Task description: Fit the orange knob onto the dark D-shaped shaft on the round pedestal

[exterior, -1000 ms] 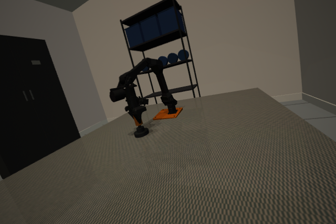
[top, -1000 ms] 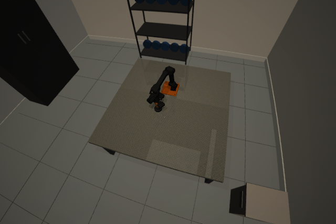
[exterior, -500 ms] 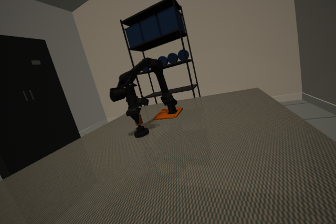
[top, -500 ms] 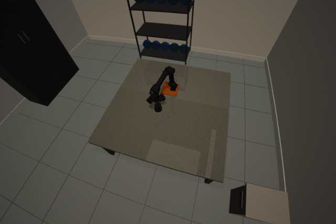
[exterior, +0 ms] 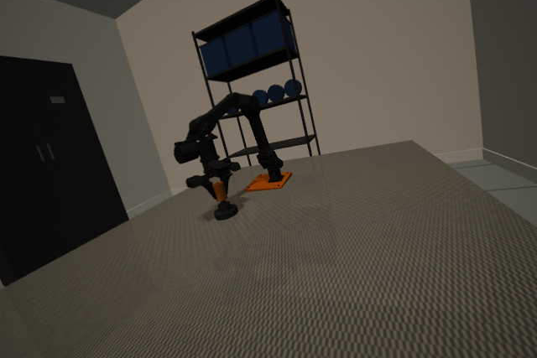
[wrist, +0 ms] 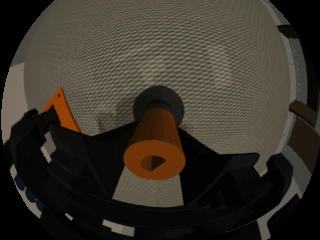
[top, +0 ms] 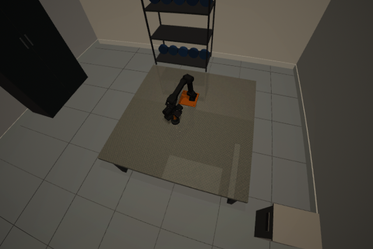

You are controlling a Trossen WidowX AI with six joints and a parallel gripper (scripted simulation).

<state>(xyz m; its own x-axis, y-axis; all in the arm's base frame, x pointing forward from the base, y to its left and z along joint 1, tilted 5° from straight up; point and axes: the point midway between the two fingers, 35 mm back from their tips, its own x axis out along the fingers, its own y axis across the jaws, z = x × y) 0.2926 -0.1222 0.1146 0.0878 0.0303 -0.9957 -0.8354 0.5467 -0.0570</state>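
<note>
The orange knob (top: 175, 117) (exterior: 220, 189) (wrist: 158, 131) stands roughly upright between the fingers of my gripper (exterior: 221, 194) (wrist: 157, 128), which is shut on it. The round dark pedestal (top: 175, 122) (exterior: 226, 212) (wrist: 143, 102) is on the table directly below the knob. In the exterior view a narrower dark part shows between the knob's lower end and the pedestal's wide base, so the knob is above that base. The wrist view shows the knob's top face and its dark hole with a flat side. The shaft's flat side is hidden, and whether the shaft is inside the knob cannot be told.
The arm's orange base plate (top: 186, 102) (exterior: 260, 183) (wrist: 64, 111) lies on the table (top: 207, 137) (exterior: 325, 250) behind the pedestal. A shelf rack (top: 180, 34) stands beyond the table's back edge. A dark cabinet (top: 39, 59) (exterior: 56, 180) stands at the left.
</note>
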